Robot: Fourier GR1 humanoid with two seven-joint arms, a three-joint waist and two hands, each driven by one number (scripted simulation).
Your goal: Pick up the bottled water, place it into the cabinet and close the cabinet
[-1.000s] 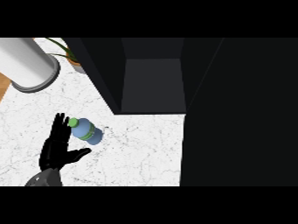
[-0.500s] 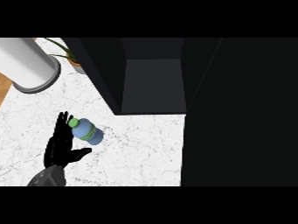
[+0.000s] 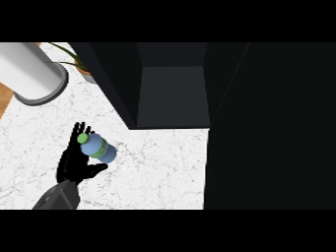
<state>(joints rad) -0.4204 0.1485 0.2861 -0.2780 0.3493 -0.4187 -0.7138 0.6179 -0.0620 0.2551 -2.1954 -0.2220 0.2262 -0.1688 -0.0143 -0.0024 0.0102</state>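
Right now the left hand [image 3: 74,165] is held open over the marble counter [image 3: 156,167], fingers straight, just beside the bottled water [image 3: 97,148], which lies on its side before the open dark cabinet [image 3: 172,93].

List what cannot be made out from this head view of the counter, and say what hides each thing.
- Right hand: shows nowhere in the head view.
- Cabinet: its top is cut off by the upper edge; the dark mass at the right hides whether that is its door.
- Left hand: whether it touches the bottled water cannot be told; the bottle overlaps its fingers.
- Plant: mostly hidden behind the cabinet's left wall.
- White cylinder: cut off by the left edge.
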